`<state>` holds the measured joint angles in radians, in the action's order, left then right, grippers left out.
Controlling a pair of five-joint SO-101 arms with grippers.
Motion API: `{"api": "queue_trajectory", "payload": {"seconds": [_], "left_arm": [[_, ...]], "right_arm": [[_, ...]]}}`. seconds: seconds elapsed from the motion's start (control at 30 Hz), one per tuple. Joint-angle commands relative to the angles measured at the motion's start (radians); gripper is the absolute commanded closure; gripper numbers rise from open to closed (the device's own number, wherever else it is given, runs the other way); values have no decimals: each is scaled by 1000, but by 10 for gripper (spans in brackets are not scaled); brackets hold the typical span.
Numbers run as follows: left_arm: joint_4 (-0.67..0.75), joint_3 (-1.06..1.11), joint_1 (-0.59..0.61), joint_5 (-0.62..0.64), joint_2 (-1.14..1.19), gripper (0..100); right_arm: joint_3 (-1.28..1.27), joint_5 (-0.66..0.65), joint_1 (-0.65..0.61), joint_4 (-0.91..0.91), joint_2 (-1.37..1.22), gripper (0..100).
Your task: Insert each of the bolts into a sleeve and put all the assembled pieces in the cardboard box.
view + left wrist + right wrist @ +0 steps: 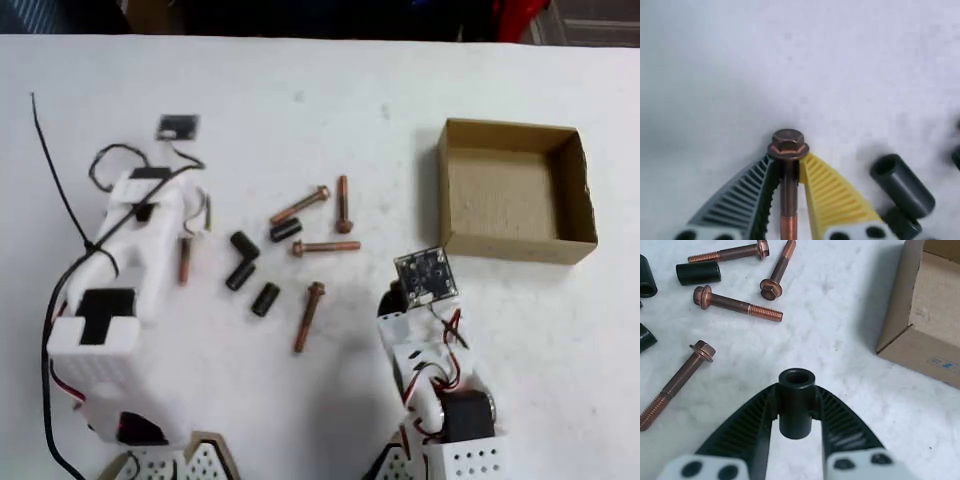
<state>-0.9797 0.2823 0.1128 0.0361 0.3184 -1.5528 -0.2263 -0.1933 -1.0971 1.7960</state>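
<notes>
The left hand clamps a bolt (head sticking out), the right hand a black sleeve.

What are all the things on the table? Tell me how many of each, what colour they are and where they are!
loose bolts: four, copper, lying in the middle of the table
held bolt: one, copper, between the left tool's fingers
loose sleeves: four, black, lying among the loose bolts
held sleeve: one, black, between the right tool's fingers
cardboard box: one, brown, open top, beside the right arm
table: one, white, under everything
arms: two, white, side by side at the near edge
left tool: one, grey and yellow fingers, shut on the held bolt
right tool: one, black fingers, shut on the held sleeve
</notes>
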Motion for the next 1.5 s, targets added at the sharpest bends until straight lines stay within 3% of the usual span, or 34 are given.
{"api": "queue_trajectory", "payload": {"seconds": [0.0,0.47,0.73,0.9,1.13,1.3,1.47], "left_arm": [[-95,-26,-74,3,-111,976],[-370,-15,-166,3,-545,978],[-476,20,-168,9,-702,978],[-428,184,-183,5,-843,978],[-302,370,-183,5,-1092,977],[-233,396,-183,17,-1156,977],[-112,390,-240,114,-1162,977]], "right_arm": [[3,-8,8,25,7,981],[-71,-2,-5,216,7,982],[-71,0,-272,219,7,982],[-74,3,-360,309,7,982],[-77,100,-364,409,7,982],[-81,107,-366,506,7,982],[-132,163,-366,657,7,982]]}}
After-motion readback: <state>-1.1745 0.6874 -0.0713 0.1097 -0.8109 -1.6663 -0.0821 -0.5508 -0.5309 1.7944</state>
